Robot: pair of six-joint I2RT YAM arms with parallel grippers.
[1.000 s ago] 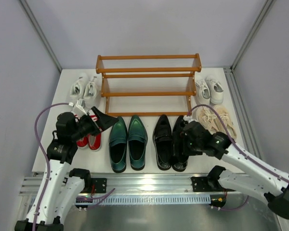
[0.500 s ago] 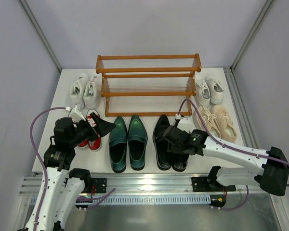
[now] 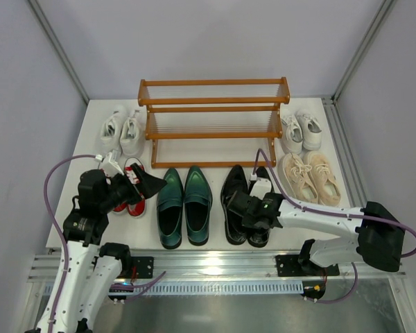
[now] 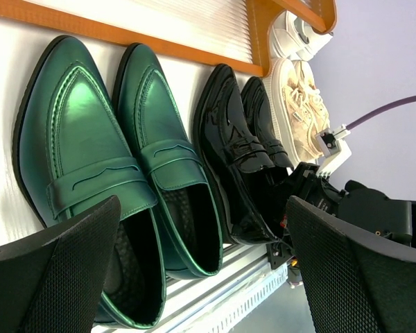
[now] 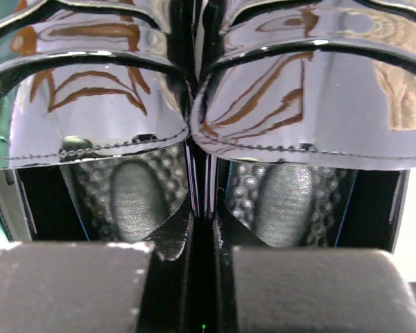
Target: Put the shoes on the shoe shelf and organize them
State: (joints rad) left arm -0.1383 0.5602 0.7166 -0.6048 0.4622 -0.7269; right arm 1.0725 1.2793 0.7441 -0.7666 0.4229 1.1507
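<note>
between the black loafers (image 5: pixel 291 104), right tool (image 5: pixel 194 243) is pinching both inner walls (narrow); a level lift toward the shoe shelf (image 3: pixel 213 135) is looking safest. left tool (image 4: pixel 204 239) is hanging wide.

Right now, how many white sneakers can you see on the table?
4 white sneakers: two side by side left of the shoe shelf, two right of it, behind the beige sneakers. None seems hidden.
</note>
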